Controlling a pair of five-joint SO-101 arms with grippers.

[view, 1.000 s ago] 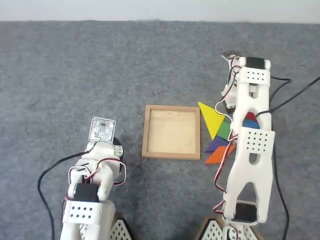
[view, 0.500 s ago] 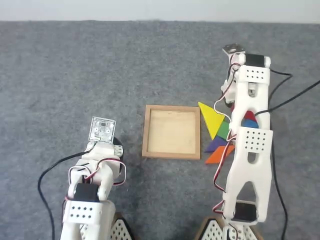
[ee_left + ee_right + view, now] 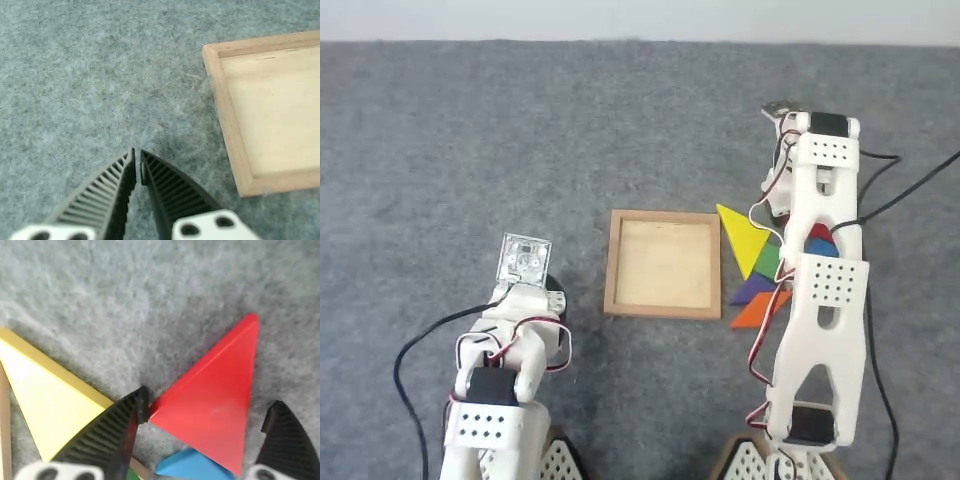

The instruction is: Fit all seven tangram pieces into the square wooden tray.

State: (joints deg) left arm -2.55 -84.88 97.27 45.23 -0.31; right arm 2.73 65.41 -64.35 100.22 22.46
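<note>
Two things I am seeing: my right fingers (image 3: 112,432) are sitting wide open around the red triangle (image 3: 215,395), not squeezing it, on the grey carpet (image 3: 470,130) near the wooden tray (image 3: 663,216), while my left fingers (image 3: 107,192) are resting almost shut beside the tray, holding nothing.

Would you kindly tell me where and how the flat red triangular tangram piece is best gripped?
Probably from straight above, since the flat red triangular tangram piece lies level on the grey carpet. Pinch across its two edges that face bare carpet, near its wider part; the third edge abuts the blue piece. The open right gripper straddles it.
</note>
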